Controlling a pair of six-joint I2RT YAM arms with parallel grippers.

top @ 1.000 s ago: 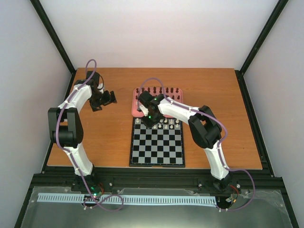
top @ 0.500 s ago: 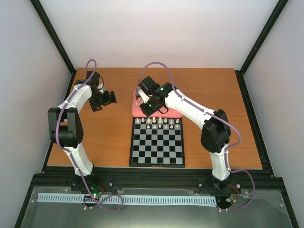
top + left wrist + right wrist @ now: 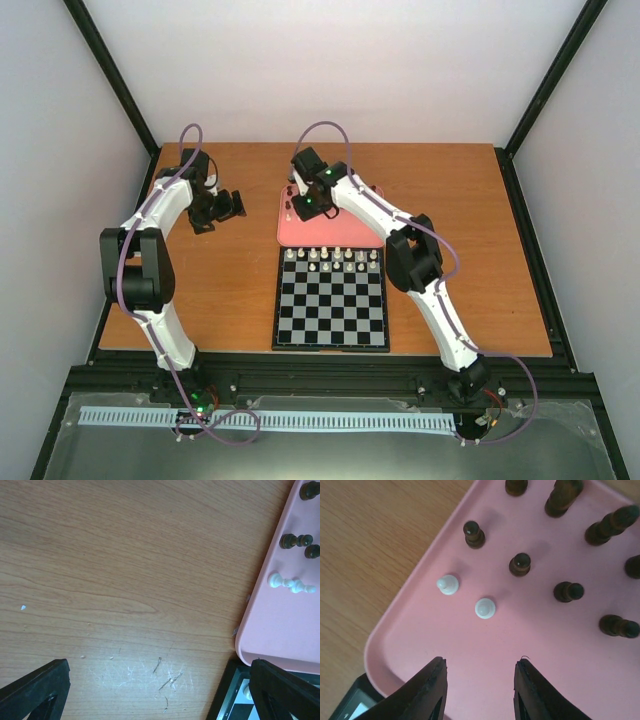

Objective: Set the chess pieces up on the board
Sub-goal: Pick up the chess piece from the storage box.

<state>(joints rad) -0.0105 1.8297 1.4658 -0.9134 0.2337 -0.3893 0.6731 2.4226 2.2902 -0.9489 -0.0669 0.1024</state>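
The board [image 3: 332, 310] lies at the table's middle, with a line of cream-white chess pieces [image 3: 330, 258] along its far edge. Behind it, my right gripper [image 3: 300, 208] hangs over the left end of the pink tray [image 3: 350, 236]. In the right wrist view this gripper [image 3: 480, 677] is open with nothing between its fingers, just short of two white pawns [image 3: 485, 608] [image 3: 447, 584]. Several dark pieces [image 3: 520, 564] stand beyond them. My left gripper [image 3: 232, 205] is open and empty over bare wood left of the tray.
The left wrist view shows the pink tray's edge [image 3: 270, 635] on its right, with two white pieces [image 3: 280, 581] and dark ones [image 3: 292, 541] on it. The board's corner [image 3: 230, 702] shows at the bottom right. Black frame rails border the table.
My right gripper has risen from the far left of the board, moved back over the tray's left end, and its jaws have widened. The left arm has not moved.
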